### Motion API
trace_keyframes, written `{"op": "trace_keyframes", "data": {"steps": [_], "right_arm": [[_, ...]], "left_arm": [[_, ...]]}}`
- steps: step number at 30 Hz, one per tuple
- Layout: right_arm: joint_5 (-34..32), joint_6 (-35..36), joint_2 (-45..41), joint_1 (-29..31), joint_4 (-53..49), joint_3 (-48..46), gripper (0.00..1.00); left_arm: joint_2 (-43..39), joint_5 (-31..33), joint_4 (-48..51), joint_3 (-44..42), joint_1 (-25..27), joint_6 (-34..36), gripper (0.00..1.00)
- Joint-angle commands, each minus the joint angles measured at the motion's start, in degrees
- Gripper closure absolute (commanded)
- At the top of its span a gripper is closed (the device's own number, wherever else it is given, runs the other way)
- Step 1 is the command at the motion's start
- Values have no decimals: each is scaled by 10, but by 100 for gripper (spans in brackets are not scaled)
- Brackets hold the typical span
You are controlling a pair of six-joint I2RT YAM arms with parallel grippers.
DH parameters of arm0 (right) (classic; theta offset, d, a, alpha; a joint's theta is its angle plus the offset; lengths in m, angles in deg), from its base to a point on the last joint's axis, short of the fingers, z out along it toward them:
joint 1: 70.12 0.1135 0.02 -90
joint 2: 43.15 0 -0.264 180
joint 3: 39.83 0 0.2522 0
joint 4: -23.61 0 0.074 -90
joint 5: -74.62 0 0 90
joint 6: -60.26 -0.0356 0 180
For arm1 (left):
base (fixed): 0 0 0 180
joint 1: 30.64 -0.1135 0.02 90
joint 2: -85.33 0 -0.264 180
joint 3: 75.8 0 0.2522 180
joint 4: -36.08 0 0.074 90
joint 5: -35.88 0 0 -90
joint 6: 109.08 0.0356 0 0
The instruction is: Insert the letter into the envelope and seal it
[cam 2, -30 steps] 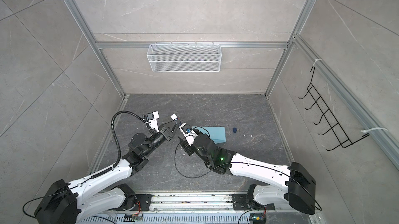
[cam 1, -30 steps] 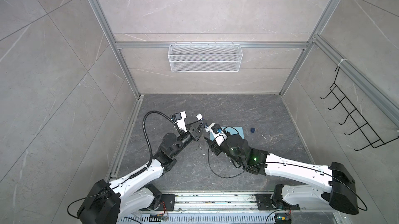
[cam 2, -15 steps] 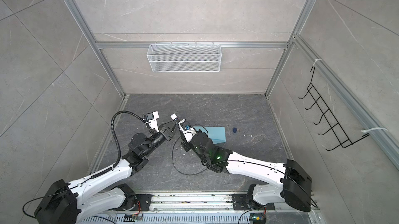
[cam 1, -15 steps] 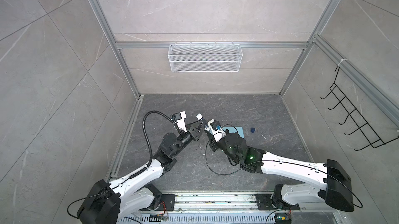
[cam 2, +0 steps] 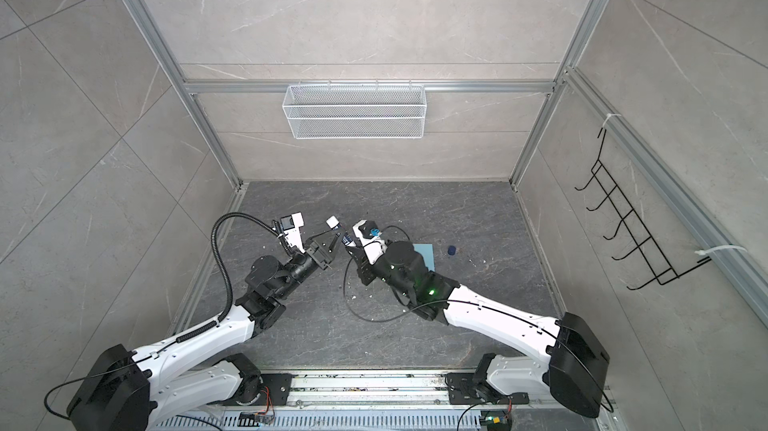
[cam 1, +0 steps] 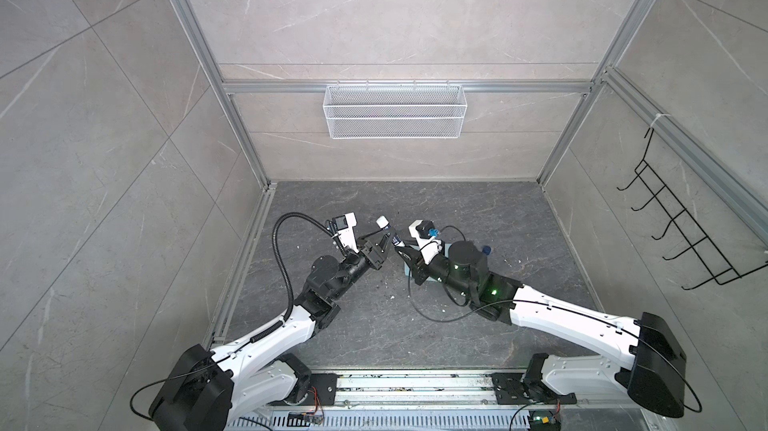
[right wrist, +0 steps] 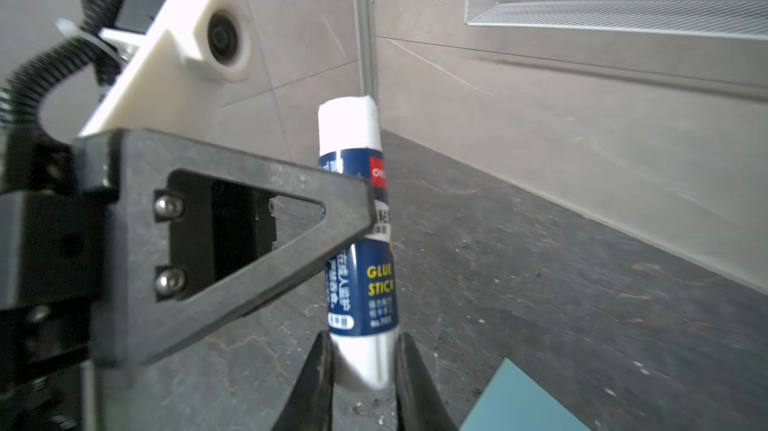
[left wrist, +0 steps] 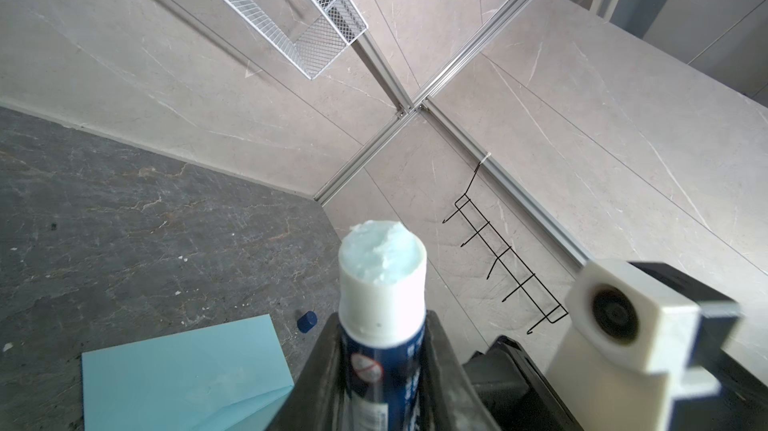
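A blue-and-white glue stick point(cam 1: 384, 230) point(cam 2: 335, 228) is uncapped and held above the floor between both arms. My left gripper point(left wrist: 382, 318) is shut on its blue body point(left wrist: 382, 275). My right gripper point(right wrist: 363, 339) is shut on its white bottom end point(right wrist: 365, 358). The left finger point(right wrist: 249, 233) crosses the right wrist view. The light blue envelope point(cam 2: 424, 256) point(left wrist: 183, 370) point(right wrist: 519, 404) lies flat on the dark floor, partly under the right arm. The letter is out of view.
A small dark blue cap point(cam 1: 485, 249) point(left wrist: 306, 321) lies on the floor just right of the envelope. A white wire basket point(cam 1: 395, 117) hangs on the back wall and a black hook rack point(cam 1: 681, 233) on the right wall. White crumbs dot the floor.
My right gripper has closed on the glue stick's bottom end. The left gripper has kept its hold and has not moved.
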State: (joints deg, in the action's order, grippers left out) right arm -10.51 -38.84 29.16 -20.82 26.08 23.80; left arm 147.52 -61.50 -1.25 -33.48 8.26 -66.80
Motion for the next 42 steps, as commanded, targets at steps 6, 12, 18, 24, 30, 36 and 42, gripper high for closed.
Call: {"op": "trace_keyframes", "data": {"steps": [6, 12, 18, 24, 30, 36, 42], "right_arm": [[382, -339, 77, -165, 229, -9, 85], [397, -349, 93, -171, 247, -9, 76], [275, -204, 14, -157, 85, -19, 57], [-73, 37, -72, -13, -70, -17, 34], [-302, 155, -41, 106, -79, 7, 38], [-415, 208, 28, 174, -46, 40, 49], [-438, 189, 60, 183, -17, 54, 55]], "left_arm": [[3, -75, -61, 9, 1, 35, 100], [2, -66, -52, 9, 1, 35, 100], [-5, -36, -26, 9, 2, 34, 100], [-14, -20, -10, 9, 1, 35, 100], [-18, -14, -4, 8, 1, 34, 100], [-20, -10, -2, 7, 1, 34, 100], [-23, -10, -1, 5, 1, 34, 100]]}}
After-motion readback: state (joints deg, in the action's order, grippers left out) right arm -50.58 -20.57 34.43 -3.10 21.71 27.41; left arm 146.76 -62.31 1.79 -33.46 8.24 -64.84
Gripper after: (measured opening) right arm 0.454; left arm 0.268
